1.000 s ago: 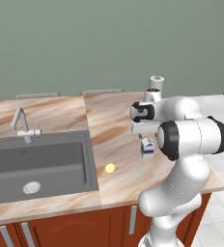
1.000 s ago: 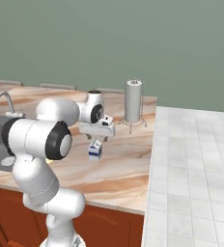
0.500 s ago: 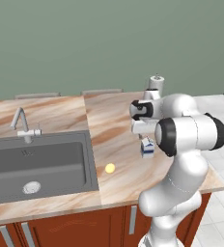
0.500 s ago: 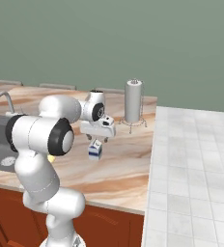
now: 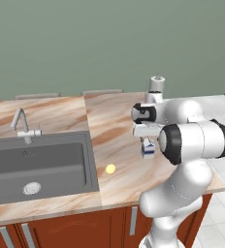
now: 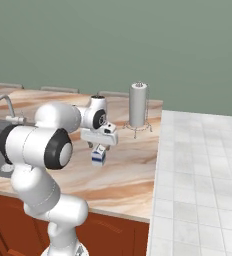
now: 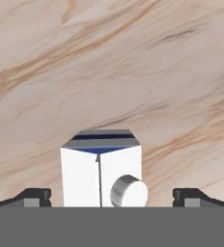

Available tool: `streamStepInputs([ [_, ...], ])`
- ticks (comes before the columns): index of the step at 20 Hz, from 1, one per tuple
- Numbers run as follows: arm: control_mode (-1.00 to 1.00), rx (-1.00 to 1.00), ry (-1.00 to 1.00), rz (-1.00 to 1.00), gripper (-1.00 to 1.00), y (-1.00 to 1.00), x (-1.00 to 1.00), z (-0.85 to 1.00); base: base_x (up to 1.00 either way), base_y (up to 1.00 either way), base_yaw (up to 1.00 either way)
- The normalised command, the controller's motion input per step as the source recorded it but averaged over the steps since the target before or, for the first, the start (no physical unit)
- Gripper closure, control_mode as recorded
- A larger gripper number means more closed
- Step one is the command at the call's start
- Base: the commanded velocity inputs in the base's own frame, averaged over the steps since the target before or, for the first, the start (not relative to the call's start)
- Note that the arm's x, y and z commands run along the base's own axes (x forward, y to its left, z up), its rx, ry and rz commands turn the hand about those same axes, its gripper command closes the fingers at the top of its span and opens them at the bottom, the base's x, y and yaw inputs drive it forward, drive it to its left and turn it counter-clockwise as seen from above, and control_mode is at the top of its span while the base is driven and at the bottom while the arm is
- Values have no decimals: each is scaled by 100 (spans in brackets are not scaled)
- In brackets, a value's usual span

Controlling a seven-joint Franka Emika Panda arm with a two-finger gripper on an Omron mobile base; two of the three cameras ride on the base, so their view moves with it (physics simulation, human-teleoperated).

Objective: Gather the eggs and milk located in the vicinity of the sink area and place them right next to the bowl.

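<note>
The milk (image 5: 148,148) is a small white carton with dark blue bands, standing on the marble counter right of the sink (image 5: 37,164). My gripper (image 5: 146,139) hangs just above it, open. In the hand view the milk (image 7: 101,176) stands between the two fingertips (image 7: 34,195), with a gap on each side, so the gripper (image 7: 113,197) touches nothing. From the right base view the gripper (image 6: 99,146) sits over the milk (image 6: 98,156). One pale yellow egg (image 5: 110,168) lies on the counter by the sink's right rim. The bowl is out of view.
A thin grey faucet (image 5: 21,124) stands behind the basin, and a round silver drain (image 5: 31,187) lies in it. A tall grey cylinder on a stand (image 6: 138,105) rises at the back of the counter. A tiled surface (image 6: 198,165) adjoins on the right.
The hand has sunk slightly toward the milk and the elbow has shifted a little. The jaws stay open; the milk and egg have not moved.
</note>
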Motion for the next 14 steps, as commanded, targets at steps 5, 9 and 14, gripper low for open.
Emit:
streamStepInputs([
  [5, -100, 0, -1, 0, -100, 0, 0, 0, 0, 0, 0],
  [9, -100, 0, 0, 0, -100, 0, 0, 0, 0, 0, 0],
  [14, -100, 0, 0, 0, -100, 0, 11, 0, 0, 0, 0],
])
